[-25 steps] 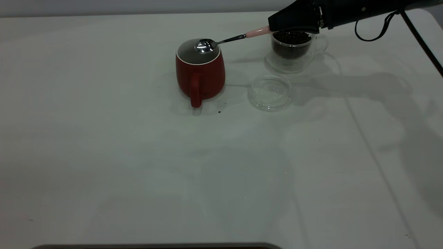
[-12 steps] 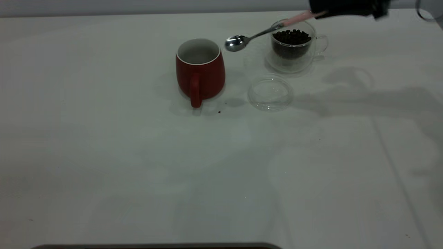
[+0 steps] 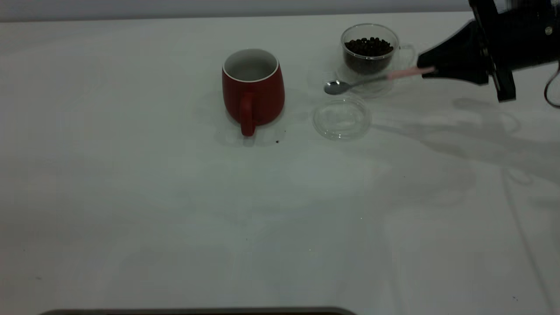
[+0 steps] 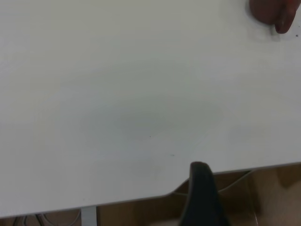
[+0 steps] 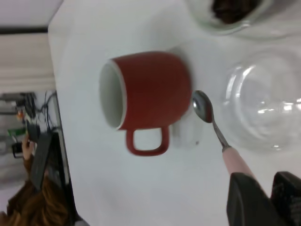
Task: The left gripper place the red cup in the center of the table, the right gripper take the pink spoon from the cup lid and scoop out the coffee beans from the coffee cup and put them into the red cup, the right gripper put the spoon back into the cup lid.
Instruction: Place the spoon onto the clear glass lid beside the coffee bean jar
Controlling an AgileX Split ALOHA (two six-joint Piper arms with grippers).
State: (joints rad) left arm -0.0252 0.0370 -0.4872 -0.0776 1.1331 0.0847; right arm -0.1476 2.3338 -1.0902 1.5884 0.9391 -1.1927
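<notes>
Your right gripper (image 3: 431, 70) is clamped on the pale pink handle end of the pink spoon (image 3: 367, 80), at the right side of the table (image 3: 131, 197) and raised above it. The spoon juts out from the fingers toward the middle of the table, close to level, with its metal bowl in front of the coffee cup (image 3: 370, 57) and above the far rim of the cup lid (image 3: 341, 118). You will see no beans in the spoon's bowl in the right wrist view, where the bowl (image 5: 203, 106) sits between the red cup (image 5: 146, 96) and the lid (image 5: 265, 108).

The red cup (image 3: 253, 89) stands upright near the middle of the table, handle toward the camera, white inside showing. Whether beans lie at its bottom you cannot tell from these views. The coffee cup stands upright behind the lid, apart from the red cup, with the coffee beans (image 3: 368, 45) heaped dark inside it. The cup lid lies flat on the table, just in front of the coffee cup. A few dark specks (image 3: 277, 141) lie on the table beside the red cup's base.

Your left gripper (image 4: 202, 197) shows only as a dark finger at the table's near edge in its own wrist view; how its fingers stand cannot be told. It is well apart from the red cup (image 4: 275, 14).
</notes>
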